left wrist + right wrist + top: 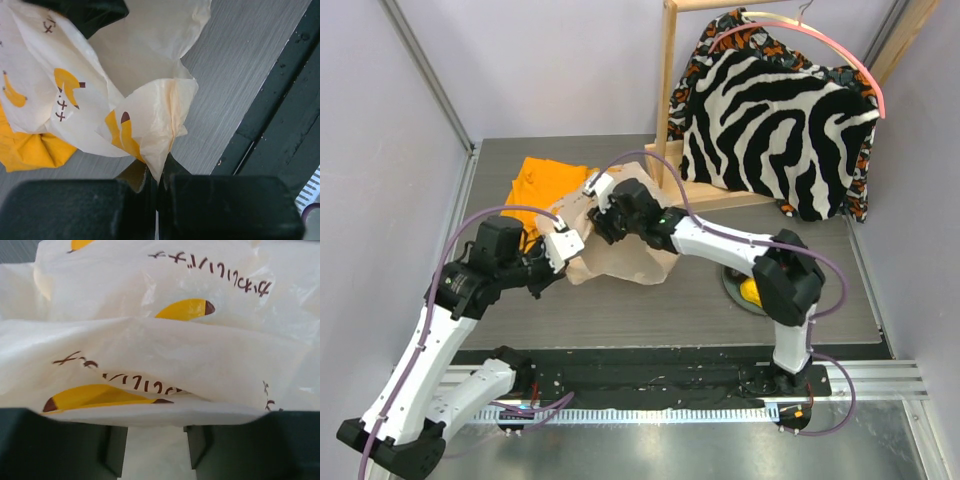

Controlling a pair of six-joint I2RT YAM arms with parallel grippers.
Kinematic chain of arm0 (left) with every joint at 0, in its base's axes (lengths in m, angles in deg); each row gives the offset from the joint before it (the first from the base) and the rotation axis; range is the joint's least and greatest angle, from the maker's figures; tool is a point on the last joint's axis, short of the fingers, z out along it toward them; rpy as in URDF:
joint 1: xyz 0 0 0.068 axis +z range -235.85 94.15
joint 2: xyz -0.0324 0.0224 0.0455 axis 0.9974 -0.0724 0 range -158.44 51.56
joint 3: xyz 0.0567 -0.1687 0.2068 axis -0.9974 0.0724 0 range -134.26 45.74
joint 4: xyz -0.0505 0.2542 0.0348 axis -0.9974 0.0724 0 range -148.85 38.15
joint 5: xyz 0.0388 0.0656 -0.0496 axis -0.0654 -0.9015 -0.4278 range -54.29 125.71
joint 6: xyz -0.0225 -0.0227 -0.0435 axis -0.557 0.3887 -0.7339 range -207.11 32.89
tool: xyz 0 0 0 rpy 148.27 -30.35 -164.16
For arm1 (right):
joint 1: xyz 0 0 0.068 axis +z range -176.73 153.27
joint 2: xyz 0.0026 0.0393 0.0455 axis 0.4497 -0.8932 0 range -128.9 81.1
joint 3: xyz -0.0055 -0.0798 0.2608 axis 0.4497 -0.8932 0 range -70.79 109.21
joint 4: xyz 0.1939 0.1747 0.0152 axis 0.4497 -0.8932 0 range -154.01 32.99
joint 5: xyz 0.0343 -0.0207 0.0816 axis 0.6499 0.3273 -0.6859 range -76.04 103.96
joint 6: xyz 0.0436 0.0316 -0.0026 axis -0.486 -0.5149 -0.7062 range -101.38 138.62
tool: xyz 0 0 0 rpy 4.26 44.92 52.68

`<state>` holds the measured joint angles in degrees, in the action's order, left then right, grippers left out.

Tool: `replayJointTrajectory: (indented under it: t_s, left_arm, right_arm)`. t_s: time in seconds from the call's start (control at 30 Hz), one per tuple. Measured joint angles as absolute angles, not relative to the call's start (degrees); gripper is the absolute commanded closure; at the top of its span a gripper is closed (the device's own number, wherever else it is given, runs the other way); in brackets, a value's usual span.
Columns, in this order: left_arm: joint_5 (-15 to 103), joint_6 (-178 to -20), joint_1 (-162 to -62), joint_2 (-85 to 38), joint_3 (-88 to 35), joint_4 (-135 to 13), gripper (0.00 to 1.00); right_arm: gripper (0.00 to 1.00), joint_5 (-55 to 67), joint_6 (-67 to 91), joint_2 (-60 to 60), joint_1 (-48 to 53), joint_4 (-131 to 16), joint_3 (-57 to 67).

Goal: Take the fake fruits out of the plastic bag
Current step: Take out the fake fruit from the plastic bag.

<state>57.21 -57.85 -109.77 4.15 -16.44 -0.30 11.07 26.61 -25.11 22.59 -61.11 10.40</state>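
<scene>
Top external shows one plastic bag (620,262) mid-table, with both my grippers at it. My left gripper (157,175) is pinched tight on a fold of its edge. My right gripper (156,445) has its fingers spread, with bag film lying across them. One yellow fruit (750,291) sits outside the bag on a round dish (732,285). One orange cloth (545,185) lies behind the bag.

Bare table (650,310) in front of plastic bag (630,262), orange cloth (545,180) against its left, wooden rack (667,90) behind
</scene>
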Motion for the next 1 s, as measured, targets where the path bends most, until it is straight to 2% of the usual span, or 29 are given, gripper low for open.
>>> replayJointTrajectory:
  t_s: [0.1,0.2,0.63,0.7,0.9,0.93,1.0]
  left_arm:
    - [56.4,-58.5,-109.8,4.2,-15.4,-0.3,1.0]
    - [56.3,-60.0,-109.7,3.9,-15.2,-0.3,1.0]
    - [57.5,-62.7,-109.7,3.1,-15.4,0.3,1.0]
    - [57.6,-62.8,-109.7,2.7,-15.5,0.2,1.0]
    - [58.0,-63.0,-109.7,2.2,-16.0,0.7,1.0]
    - [58.1,-63.1,-109.7,2.2,-16.0,0.9,1.0]
    - [58.4,-63.1,-109.7,2.2,-16.1,1.2,1.0]
  right_arm:
    - [0.28,10.7,23.3,-31.1,22.6,-60.5,15.2]
    - [0.19,11.6,18.6,-36.4,22.7,-60.5,19.2]
    - [0.09,18.6,8.8,-45.7,25.8,-59.5,28.6]
    - [0.09,21.2,8.3,-48.4,26.7,-58.7,31.4]
    - [0.17,28.7,5.3,-56.5,28.9,-58.3,38.0]
    - [0.19,29.4,4.6,-57.5,29.0,-58.3,38.5]
    - [0.31,30.4,3.4,-58.8,29.0,-58.4,38.9]
